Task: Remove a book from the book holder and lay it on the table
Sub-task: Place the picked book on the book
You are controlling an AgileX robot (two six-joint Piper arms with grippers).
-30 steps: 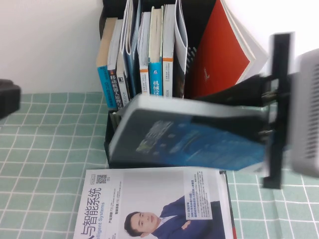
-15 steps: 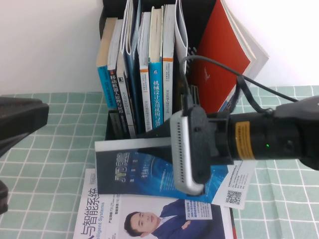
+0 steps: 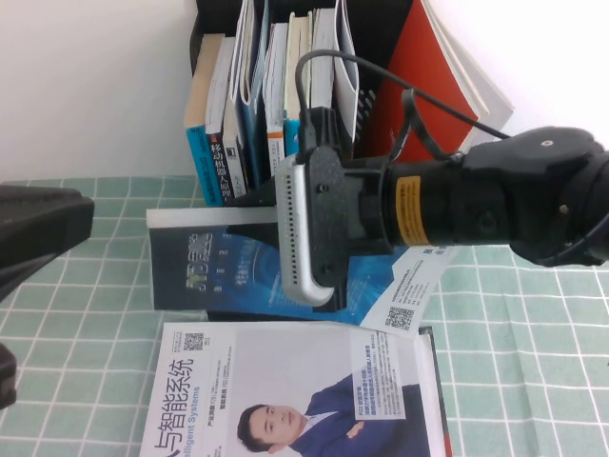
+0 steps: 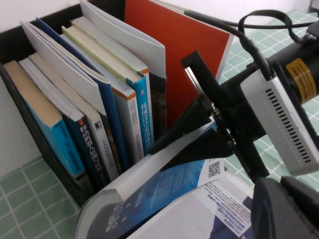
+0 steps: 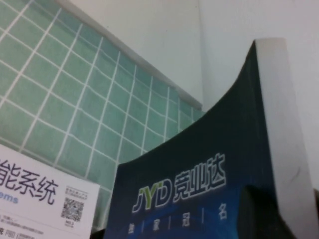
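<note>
The book (image 3: 205,271), a thin magazine with its blue back facing forward, hangs upright just above the table (image 3: 86,314), in front of the black book holder (image 3: 204,24). My right gripper (image 3: 255,198) is shut on the book's edge, reaching in from the right. In the left wrist view its black fingers (image 4: 199,124) clamp the curved book (image 4: 164,189). The right wrist view shows one finger (image 5: 259,214) lying on the blue cover (image 5: 189,189). My left gripper (image 3: 38,228) sits at the left edge, away from the book.
A white magazine with a man in a blue suit (image 3: 295,390) lies flat on the table under the held book. In the holder stand several upright books (image 3: 276,95) and a leaning red magazine (image 3: 423,95). A white wall rises behind.
My right arm has turned and carried the book leftward in front of the holder, still gripped. The left arm came further into view at the left edge and now holds still.
</note>
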